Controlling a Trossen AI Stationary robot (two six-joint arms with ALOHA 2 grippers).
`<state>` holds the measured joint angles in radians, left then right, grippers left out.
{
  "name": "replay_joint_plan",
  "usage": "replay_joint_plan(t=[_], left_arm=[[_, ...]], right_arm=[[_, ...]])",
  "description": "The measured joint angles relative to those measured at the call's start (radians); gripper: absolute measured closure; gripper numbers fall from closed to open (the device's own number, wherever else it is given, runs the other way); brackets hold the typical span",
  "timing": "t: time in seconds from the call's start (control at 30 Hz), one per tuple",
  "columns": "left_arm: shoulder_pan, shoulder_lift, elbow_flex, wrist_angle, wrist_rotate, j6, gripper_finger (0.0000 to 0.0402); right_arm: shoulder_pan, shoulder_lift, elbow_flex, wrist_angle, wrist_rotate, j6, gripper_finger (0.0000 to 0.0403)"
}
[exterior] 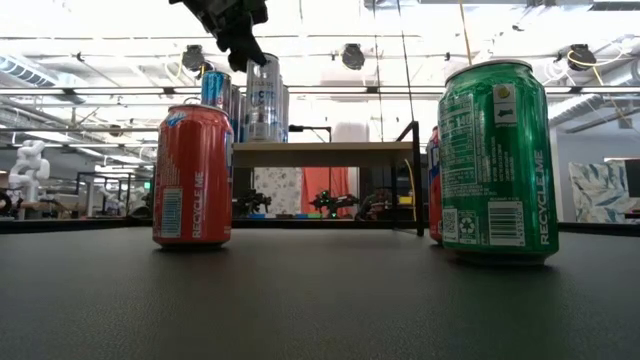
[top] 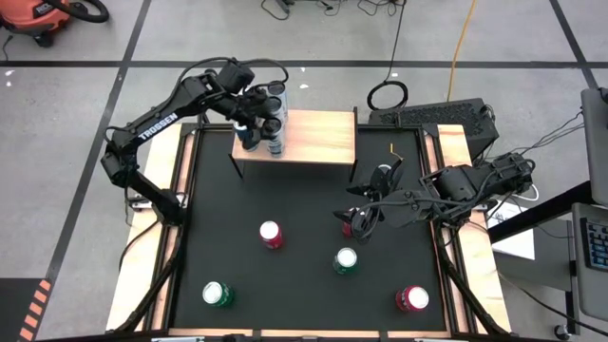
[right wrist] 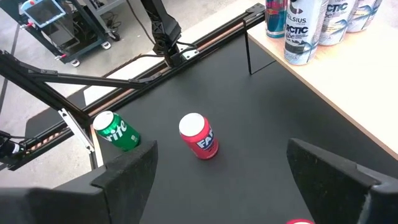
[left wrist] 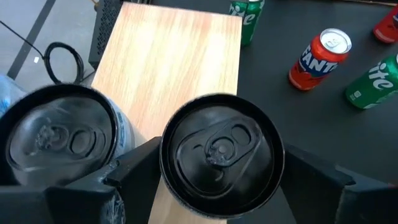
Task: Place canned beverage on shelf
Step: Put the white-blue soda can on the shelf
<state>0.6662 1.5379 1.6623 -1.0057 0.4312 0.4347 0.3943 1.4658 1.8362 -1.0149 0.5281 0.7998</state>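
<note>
Black matting covers the worktop (top: 304, 285), which is framed by pale wooden side rails and stands on a grey floor crossed by dark tape lines. At the far edge stands the shelf (top: 323, 133), a light-wood board on thin black legs. The level view looks into a bright workshop with ceiling lights, benches and equipment behind the table.

At least four tall cans are grouped at the left end of the shelf. The left gripper (top: 261, 116) is over them, its jaws standing wide on either side of a dark-topped can (left wrist: 222, 152) without clearly pressing it; a silver-topped can (left wrist: 56, 137) stands just beside it. In the right wrist view the shelf cans carry lettering, one reading partly "ARCTIC" (right wrist: 301, 28) and another ending "LSIUS" (right wrist: 367, 12).

On the worktop, a red can (top: 271, 234) stands near the middle; the right wrist view shows "Fanta" on it. A green can (top: 345, 260) is to its right, another green can (top: 217, 294) is near the front left, and a second red can (top: 412, 299) is near the front right. In the level view "RECYCLE ME" runs down a red and a green can.

The right gripper (top: 366, 214) hovers over the worktop's right side with its jaws wide and empty, well above another can (top: 349, 226).
</note>
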Motion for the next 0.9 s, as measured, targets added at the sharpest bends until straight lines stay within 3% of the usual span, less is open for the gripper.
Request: replay_joint_plan(t=[0.47, 0.9], left_arm=[[0.002, -0.010, 0.000, -0.046, -0.069, -0.006, 0.0107], [0.002, -0.096, 0.000, -0.041, -0.154, -0.001, 0.0107]], right_arm=[[0.000, 0.000, 0.000, 0.000, 0.000, -0.002, 0.0069], [0.000, 0.000, 0.000, -0.001, 0.000, -0.008, 0.0069]])
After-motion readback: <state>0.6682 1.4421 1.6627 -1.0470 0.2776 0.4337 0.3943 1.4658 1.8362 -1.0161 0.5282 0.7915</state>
